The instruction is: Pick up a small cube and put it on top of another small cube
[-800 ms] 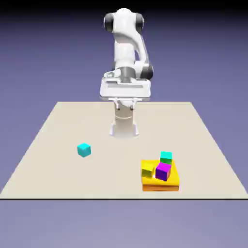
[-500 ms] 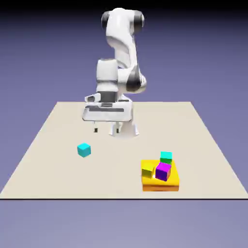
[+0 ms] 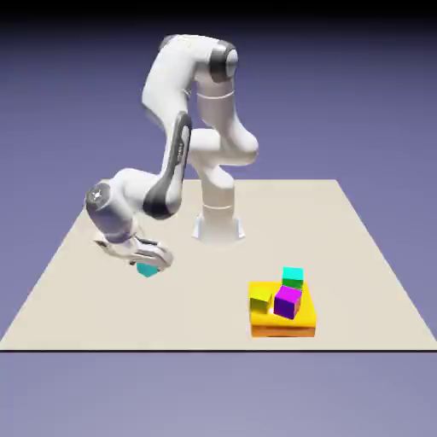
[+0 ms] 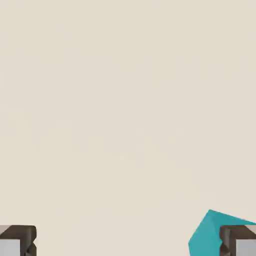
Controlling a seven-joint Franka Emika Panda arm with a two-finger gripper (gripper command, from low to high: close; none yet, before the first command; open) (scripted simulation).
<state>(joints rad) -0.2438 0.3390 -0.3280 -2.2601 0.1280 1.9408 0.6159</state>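
Observation:
The small cube (image 3: 148, 270), sky-blue, lies on the table at the exterior view's left, and the hand mostly covers it. In the hand view the small cube (image 4: 206, 235) shows only as a corner at the lower right, partly behind the right fingertip (image 4: 239, 241). My gripper (image 3: 147, 262) hangs low over it and off to one side. In the hand view the gripper (image 4: 128, 242) is open, its tips wide apart with bare table and part of the cube between them. The left fingertip (image 4: 17, 241) is far from the cube.
An orange flat block (image 3: 294, 324) lies near the table's front at the exterior view's right. On it sit a yellow cube (image 3: 260, 299), a purple cube (image 3: 288, 302) and a greener teal cube (image 3: 293, 276). The robot's base (image 3: 218, 224) stands at mid-table.
The arm has swung from above the base down toward the exterior view's left. The hand now sits low over the sky-blue cube. The cubes have not moved.

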